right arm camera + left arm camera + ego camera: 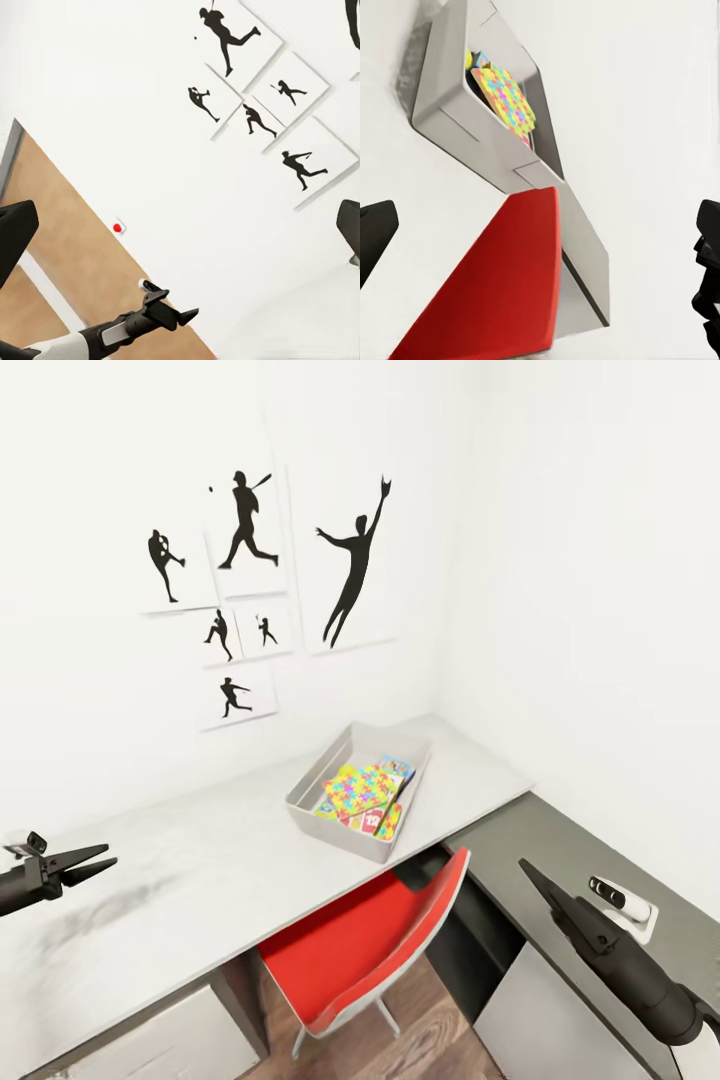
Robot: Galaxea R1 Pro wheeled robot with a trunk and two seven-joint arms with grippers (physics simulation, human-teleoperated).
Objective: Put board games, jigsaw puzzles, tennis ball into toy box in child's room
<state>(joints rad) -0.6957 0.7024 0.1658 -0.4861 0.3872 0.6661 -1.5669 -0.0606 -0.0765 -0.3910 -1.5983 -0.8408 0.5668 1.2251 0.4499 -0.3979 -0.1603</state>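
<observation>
Table (180,880) in white-walled corner, posters (245,530) above, toy box (340,828) perhaps full.

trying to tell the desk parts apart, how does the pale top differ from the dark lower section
The pale top is grey-white and sits higher; the dark lower section is dark grey and sits a step down. The pale top runs along the poster wall and carries the toy box; the dark section runs along the side wall and holds nothing visible. Both are flat, and they meet at the room's corner.
</observation>
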